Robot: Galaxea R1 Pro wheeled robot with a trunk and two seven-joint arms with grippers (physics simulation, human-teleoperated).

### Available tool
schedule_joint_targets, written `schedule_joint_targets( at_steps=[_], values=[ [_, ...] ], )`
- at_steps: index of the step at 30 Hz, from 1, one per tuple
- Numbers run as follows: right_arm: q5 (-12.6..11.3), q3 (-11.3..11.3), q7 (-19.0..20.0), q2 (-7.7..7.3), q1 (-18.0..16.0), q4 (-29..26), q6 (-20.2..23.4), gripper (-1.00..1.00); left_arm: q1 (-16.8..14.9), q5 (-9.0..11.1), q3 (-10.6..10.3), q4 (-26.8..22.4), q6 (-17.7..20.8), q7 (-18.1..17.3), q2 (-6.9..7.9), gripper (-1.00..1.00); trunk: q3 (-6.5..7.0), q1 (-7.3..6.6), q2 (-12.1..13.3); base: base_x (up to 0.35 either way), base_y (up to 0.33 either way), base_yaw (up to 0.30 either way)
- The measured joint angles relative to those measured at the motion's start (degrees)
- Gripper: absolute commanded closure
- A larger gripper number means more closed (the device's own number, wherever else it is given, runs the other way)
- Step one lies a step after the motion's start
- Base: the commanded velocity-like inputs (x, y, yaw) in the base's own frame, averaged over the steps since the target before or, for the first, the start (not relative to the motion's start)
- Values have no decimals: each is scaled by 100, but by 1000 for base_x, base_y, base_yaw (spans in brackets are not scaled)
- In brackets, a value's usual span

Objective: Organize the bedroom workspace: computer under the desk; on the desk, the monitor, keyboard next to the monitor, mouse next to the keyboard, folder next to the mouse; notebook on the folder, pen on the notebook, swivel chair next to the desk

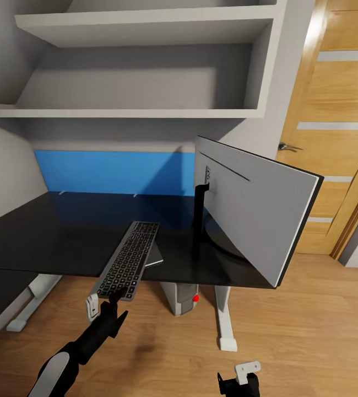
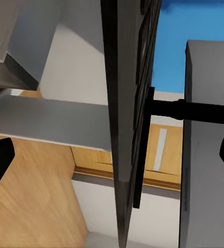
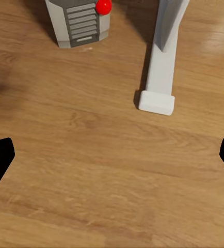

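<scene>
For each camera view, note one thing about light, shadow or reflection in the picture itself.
Head view: the glossy desk mirrors the blue panel behind it, and the left gripper throws a soft shadow on the floor. Left wrist view: the keyboard shows edge-on, its face dark. Right wrist view: even light, the computer with a glossy red ball and a faint shadow patch on the wood floor.

Keyboard (image 1: 128, 259) overhangs desk (image 1: 47, 231) edge; monitor (image 1: 253, 212) turned away
</scene>
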Motion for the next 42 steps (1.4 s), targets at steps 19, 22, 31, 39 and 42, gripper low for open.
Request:
schedule_joint_targets(
  at_steps=[19,22,31,39,42],
  values=[
    [-2,5,-1,3,0,-2,0,-100,0,-2,8,41,0,0,0,-100,0,0,0,1,-1,0],
    [18,28,61,68,65,62,-24,-100,18,4,72,-24,-38,-5,-64,-100,0,0,0,0,0,0],
    [19,23,59,312,70,153,-19,-100,16,15,236,-89,6,3,-71,-100,0,0,0,0,0,0],
    [19,21,59,345,70,162,-18,-100,19,18,268,-90,15,6,-4,-100,0,0,0,0,0,0],
    [19,19,58,348,70,163,-18,-100,18,19,270,-90,16,7,2,-100,0,0,0,0,0,0]
  ],
)
